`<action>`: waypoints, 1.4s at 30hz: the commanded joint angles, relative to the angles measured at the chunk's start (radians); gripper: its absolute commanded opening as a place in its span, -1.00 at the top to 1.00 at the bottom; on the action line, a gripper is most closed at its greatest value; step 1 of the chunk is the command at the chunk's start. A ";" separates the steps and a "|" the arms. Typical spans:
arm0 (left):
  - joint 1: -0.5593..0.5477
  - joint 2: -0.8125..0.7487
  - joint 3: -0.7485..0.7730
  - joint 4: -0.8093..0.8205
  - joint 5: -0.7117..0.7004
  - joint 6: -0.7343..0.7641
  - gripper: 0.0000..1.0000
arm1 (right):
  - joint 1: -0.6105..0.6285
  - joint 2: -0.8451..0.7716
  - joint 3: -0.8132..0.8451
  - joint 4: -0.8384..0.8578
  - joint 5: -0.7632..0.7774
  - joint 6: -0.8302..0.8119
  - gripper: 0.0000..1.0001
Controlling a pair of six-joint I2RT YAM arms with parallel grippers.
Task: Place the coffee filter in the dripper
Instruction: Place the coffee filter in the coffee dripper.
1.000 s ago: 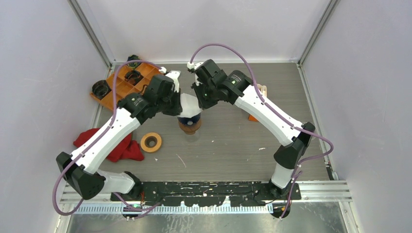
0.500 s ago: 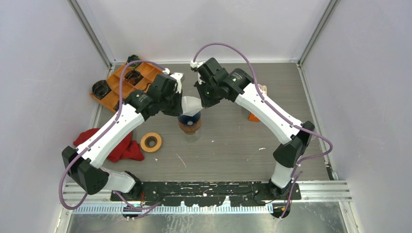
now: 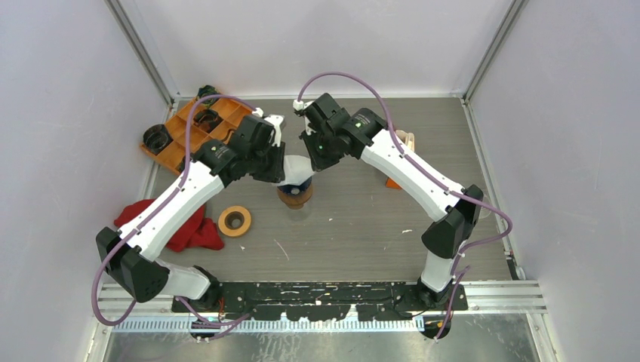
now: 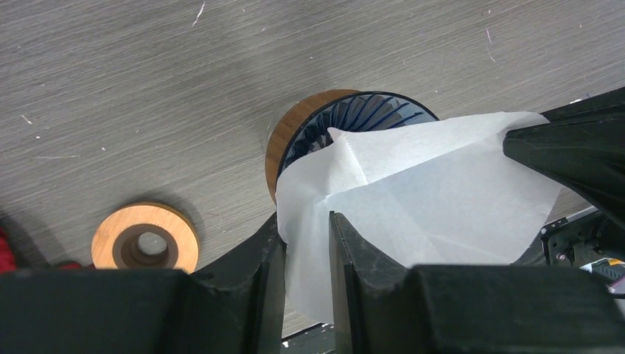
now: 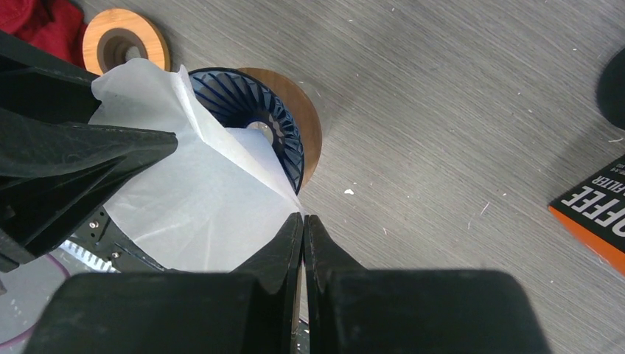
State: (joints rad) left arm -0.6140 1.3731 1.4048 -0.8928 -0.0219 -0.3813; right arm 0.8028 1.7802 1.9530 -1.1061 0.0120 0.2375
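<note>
The white paper coffee filter (image 3: 296, 170) hangs spread between my two grippers, over the dark blue ribbed dripper (image 3: 295, 188) on its round wooden base. In the left wrist view the filter (image 4: 413, 192) covers the near side of the dripper (image 4: 346, 118). One edge of it runs through the gap of my left gripper (image 4: 306, 228), whose fingers stand a little apart. My right gripper (image 5: 304, 221) is shut on the opposite edge of the filter (image 5: 191, 192), beside the dripper's rim (image 5: 250, 103). In the top view the left gripper (image 3: 281, 172) and right gripper (image 3: 311, 162) flank the filter.
A wooden ring (image 3: 235, 221) lies left of the dripper, with a red cloth (image 3: 189, 226) beyond it. An orange compartment tray (image 3: 198, 128) and a black cup (image 3: 157, 138) stand at the back left. An orange and black box (image 3: 392, 181) lies right of the dripper.
The filter has come down and now sits lower over the dripper's mouth. Both grippers have shifted slightly with it, staying on either side.
</note>
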 commanded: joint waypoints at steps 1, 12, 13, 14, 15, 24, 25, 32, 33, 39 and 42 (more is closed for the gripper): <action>0.005 -0.031 0.037 0.007 -0.002 0.017 0.42 | -0.004 -0.011 -0.013 0.048 -0.023 -0.007 0.82; 0.006 -0.058 0.026 -0.003 -0.049 0.020 -0.07 | -0.003 -0.016 -0.065 0.114 -0.038 -0.006 0.80; 0.005 -0.063 0.024 -0.004 -0.060 0.021 -0.11 | -0.004 -0.017 -0.069 0.118 -0.037 -0.007 0.79; 0.005 -0.066 0.023 -0.005 -0.068 0.024 -0.14 | -0.004 -0.018 -0.071 0.121 -0.037 -0.007 0.78; 0.005 -0.070 0.022 -0.006 -0.073 0.023 -0.18 | -0.003 -0.018 -0.073 0.123 -0.037 -0.009 0.77; 0.006 -0.065 0.006 -0.001 -0.078 0.021 -0.36 | -0.004 -0.025 -0.073 0.129 -0.028 -0.016 0.52; 0.005 -0.063 0.006 -0.002 -0.077 0.020 -0.38 | -0.003 -0.028 -0.071 0.130 -0.025 -0.017 0.47; 0.006 -0.057 -0.006 0.004 -0.076 0.018 -0.46 | -0.003 -0.041 -0.064 0.140 -0.014 -0.060 0.01; 0.005 -0.058 -0.009 0.007 -0.076 0.017 -0.46 | -0.003 -0.040 -0.064 0.141 -0.014 -0.066 -0.04; 0.005 -0.055 -0.030 0.019 -0.080 0.010 -0.47 | -0.003 -0.029 -0.073 0.159 -0.034 -0.097 -0.23; 0.005 -0.057 -0.043 0.029 -0.084 0.004 -0.47 | -0.003 -0.023 -0.081 0.178 -0.051 -0.109 -0.30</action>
State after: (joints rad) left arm -0.6132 1.3243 1.3708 -0.8986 -0.0868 -0.3775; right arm 0.8028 1.7805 1.8675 -0.9913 -0.0143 0.1684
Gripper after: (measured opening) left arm 0.733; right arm 0.634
